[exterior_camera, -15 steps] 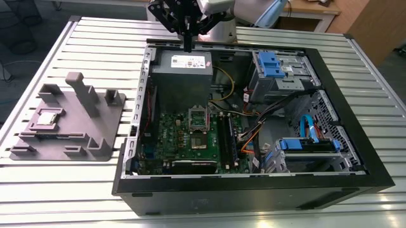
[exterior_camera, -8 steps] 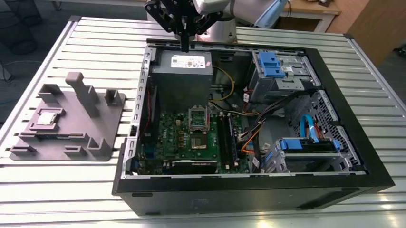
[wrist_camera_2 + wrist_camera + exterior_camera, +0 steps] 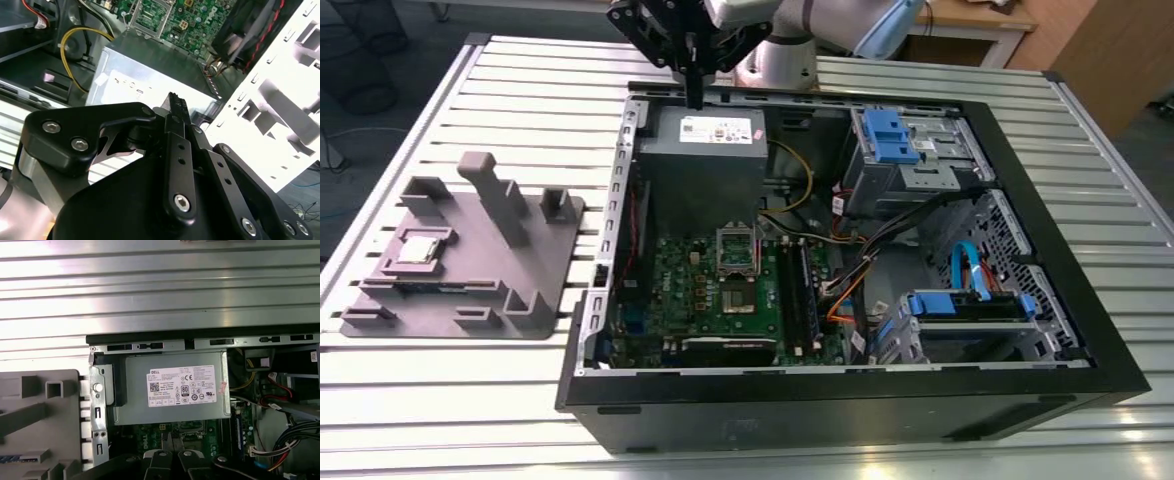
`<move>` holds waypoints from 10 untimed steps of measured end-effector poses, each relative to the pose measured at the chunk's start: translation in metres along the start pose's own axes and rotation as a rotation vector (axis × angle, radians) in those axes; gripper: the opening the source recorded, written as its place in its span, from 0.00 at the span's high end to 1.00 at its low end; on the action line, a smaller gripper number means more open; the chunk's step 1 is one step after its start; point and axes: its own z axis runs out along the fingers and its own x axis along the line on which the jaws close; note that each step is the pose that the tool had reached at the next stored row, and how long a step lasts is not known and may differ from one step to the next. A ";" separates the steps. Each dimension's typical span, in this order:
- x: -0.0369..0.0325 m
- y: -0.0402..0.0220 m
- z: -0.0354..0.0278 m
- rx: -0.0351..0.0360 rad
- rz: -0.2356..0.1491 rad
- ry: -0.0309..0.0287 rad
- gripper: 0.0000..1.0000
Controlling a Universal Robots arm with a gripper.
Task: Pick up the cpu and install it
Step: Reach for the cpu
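The cpu (image 3: 420,247), a small silvery square chip, lies flat on the grey tray (image 3: 554,262) at the exterior view's left, outside the computer case. My gripper (image 3: 695,100) hangs over the far edge of the case, above the grey power supply (image 3: 707,140), far from the cpu. Its black fingers are shut with nothing between them; both wrist views show the gripper (image 3: 174,98) (image 3: 170,441). The green motherboard (image 3: 720,300) lies in the case, with its silver socket frame (image 3: 736,252) near the middle.
The open black case (image 3: 854,400) takes up the middle of the slatted metal table (image 3: 480,400). Inside are cables, blue drive brackets (image 3: 894,135) and a fan (image 3: 250,30). Upright posts (image 3: 494,195) rise from the tray beside the cpu.
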 end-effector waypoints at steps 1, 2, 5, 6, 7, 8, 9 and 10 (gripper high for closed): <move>0.0017 -0.0001 0.0000 0.0000 0.000 0.0000 0.89; 0.0033 -0.0002 -0.0001 0.0001 0.000 0.0000 0.89; 0.0070 -0.0005 -0.0001 0.0000 0.000 0.0000 0.89; 0.0077 -0.0006 -0.0001 -0.0001 0.000 -0.0001 0.89; 0.0084 -0.0006 -0.0002 0.0000 0.000 -0.0001 0.89; 0.0090 -0.0006 -0.0002 0.0000 0.000 0.0000 0.89; 0.0092 -0.0006 -0.0002 0.0000 0.000 0.0000 0.89; 0.0092 -0.0007 -0.0002 0.0001 0.000 0.0001 0.89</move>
